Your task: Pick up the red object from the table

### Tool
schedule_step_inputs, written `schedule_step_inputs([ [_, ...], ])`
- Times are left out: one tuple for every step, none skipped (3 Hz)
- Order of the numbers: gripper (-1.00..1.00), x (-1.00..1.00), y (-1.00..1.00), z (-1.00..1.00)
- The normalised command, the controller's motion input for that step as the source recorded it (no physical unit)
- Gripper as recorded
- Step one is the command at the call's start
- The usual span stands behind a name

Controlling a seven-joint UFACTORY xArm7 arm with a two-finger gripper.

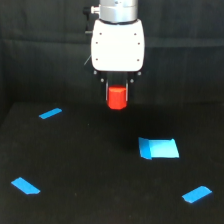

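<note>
The red object (117,98) is a small stubby red-orange block held between the dark fingers of my gripper (117,95), just under the white gripper body. It hangs above the black table (85,160), with no contact to the surface visible. The gripper is shut on it. The block sits near the top centre of the exterior view, and its upper part is visible between the fingers.
A blue rectangular patch (159,148) lies below and to the exterior view's right of the gripper. Blue tape strips mark the table at the left (50,113), lower left (25,185) and lower right (196,194). A dark curtain backs the scene.
</note>
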Motion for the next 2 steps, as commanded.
schedule_step_inputs([
  [-1.00,0.14,-0.09,0.09],
  [-0.99,-0.07,-0.06,0.06],
])
